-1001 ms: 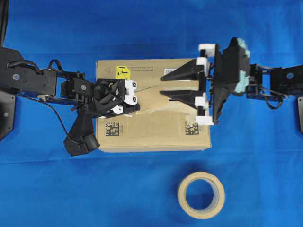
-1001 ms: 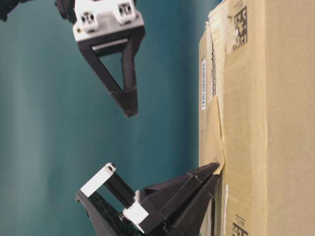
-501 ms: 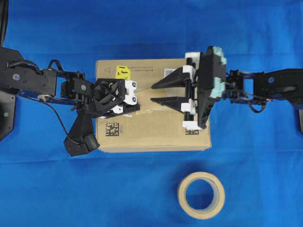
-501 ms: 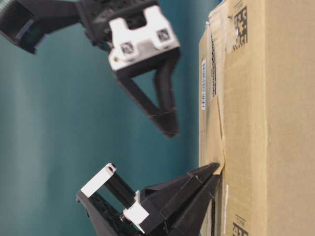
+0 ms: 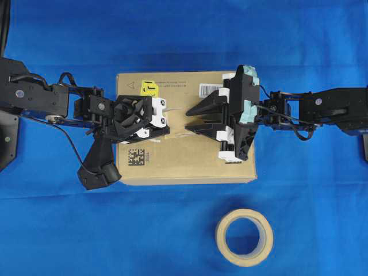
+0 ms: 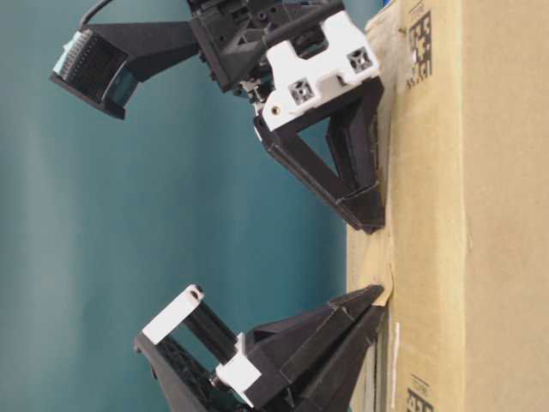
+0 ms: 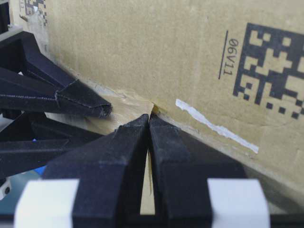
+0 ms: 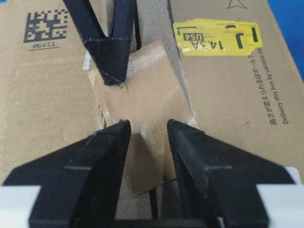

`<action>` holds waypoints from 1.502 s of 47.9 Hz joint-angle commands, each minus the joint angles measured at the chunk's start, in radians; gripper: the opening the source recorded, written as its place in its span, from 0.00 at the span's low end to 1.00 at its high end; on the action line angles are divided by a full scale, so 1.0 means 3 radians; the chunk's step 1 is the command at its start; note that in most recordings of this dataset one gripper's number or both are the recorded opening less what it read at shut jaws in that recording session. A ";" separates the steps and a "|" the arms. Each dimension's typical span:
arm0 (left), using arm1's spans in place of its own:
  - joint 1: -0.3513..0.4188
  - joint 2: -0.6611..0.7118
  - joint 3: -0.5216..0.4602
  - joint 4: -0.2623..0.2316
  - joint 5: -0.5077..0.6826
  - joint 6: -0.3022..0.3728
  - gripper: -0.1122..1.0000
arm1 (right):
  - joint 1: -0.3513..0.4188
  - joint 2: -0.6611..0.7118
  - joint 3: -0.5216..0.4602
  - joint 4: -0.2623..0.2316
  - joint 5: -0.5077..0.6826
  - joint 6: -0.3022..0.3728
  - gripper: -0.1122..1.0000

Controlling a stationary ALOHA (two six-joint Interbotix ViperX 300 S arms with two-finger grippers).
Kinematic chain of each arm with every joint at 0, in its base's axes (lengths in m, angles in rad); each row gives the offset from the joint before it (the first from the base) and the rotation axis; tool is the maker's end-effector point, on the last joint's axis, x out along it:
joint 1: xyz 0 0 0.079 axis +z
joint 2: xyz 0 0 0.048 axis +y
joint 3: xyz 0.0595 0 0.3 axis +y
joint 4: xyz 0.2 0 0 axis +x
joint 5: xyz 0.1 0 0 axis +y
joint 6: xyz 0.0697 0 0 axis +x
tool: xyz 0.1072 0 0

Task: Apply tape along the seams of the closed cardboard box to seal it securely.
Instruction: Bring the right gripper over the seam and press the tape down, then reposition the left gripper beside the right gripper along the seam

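Above the cardboard box (image 5: 187, 155) the middle is crowded, the left gripper (image 5: 167, 122) and right gripper (image 5: 187, 119) nearly meeting tip to tip, while the blue desk (image 5: 172, 34) lies open except for the tape roll (image 5: 244, 237).

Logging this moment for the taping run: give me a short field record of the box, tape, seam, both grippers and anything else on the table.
cardboard box: closed, on the blue table
seam: dark gap between the flaps, partly covered
tape: short tan strip lying over the seam
left gripper: shut, tips pressed at the strip's end
right gripper: open, fingertips down on the tape, one to each side of the strip's middle
tape roll: flat on the table beside the box, untouched
yellow sticker: on the box top beside the strip
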 commanded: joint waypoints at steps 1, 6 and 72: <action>0.0015 -0.0026 -0.0031 0.0005 -0.0015 -0.0010 0.10 | 0.0010 -0.0020 -0.0072 0.0010 0.0015 0.0015 0.52; 0.0015 -0.0026 -0.0026 0.0005 -0.0015 -0.0015 0.10 | 0.0005 -0.0020 -0.0072 0.0010 0.0046 0.0015 0.52; 0.0010 -0.0133 -0.0031 0.0005 0.0174 -0.0077 0.66 | -0.0036 -0.0020 -0.0072 0.0026 0.0205 0.0015 0.52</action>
